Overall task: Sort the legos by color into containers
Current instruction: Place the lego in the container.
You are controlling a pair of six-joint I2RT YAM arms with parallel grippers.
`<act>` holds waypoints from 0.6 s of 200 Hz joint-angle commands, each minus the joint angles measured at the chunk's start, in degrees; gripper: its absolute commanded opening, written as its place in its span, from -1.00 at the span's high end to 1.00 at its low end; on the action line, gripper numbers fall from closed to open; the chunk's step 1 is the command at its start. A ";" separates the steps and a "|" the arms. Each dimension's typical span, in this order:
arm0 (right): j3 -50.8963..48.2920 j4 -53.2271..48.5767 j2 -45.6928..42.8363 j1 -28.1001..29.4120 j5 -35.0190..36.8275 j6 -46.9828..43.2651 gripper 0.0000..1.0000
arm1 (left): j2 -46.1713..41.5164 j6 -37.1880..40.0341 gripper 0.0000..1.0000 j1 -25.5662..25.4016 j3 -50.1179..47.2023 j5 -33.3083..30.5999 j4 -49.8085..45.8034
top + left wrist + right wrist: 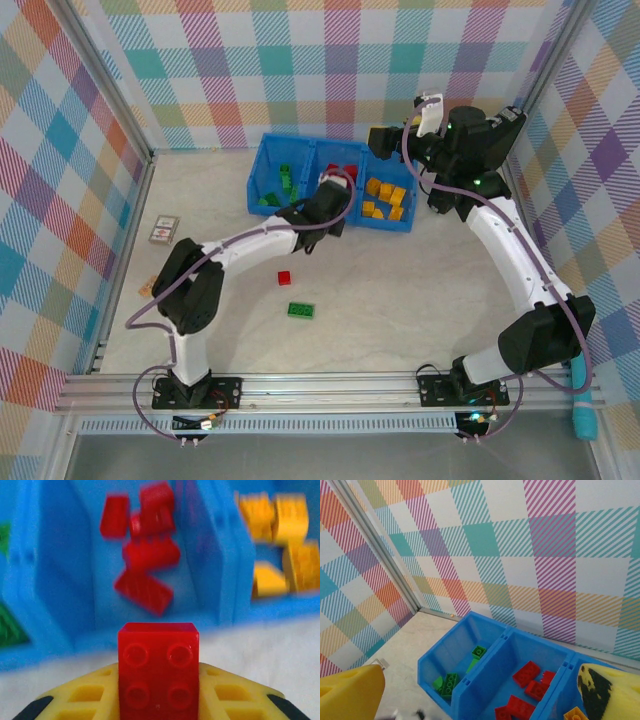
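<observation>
Marbled tabletop [400, 300] meets plaid walls [300, 70]; left pincer [333, 188] clamps a red lego [158, 670] (right pincer [480, 692] gapes).

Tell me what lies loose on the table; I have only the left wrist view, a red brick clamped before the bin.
Observer: Two, short of the blue bin: a loose red brick and a green brick.
Operator: Where's the right gripper?
Observer: It hangs open over the bin's orange end, empty.
Operator: Is the left gripper with its held red brick over the red compartment?
Observer: From above, it's about at that compartment's near wall.
</observation>
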 commanded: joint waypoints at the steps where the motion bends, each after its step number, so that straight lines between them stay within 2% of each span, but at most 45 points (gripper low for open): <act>1: -0.69 1.69 -1.68 -0.24 0.35 -1.04 -0.98 | 6.13 2.65 0.49 1.34 6.16 -1.07 9.18; 55: -0.52 1.32 -1.59 -0.28 0.70 -1.41 -0.97 | 15.43 1.95 0.50 3.20 13.72 -5.71 18.60; 84: -0.43 1.21 -1.42 -0.24 0.56 -1.42 -0.97 | 18.99 1.34 0.41 3.89 17.46 -5.90 17.16; 120: -0.37 1.30 -1.27 -0.28 0.26 -1.27 -0.97 | 20.00 0.56 0.31 4.35 17.46 -5.86 16.70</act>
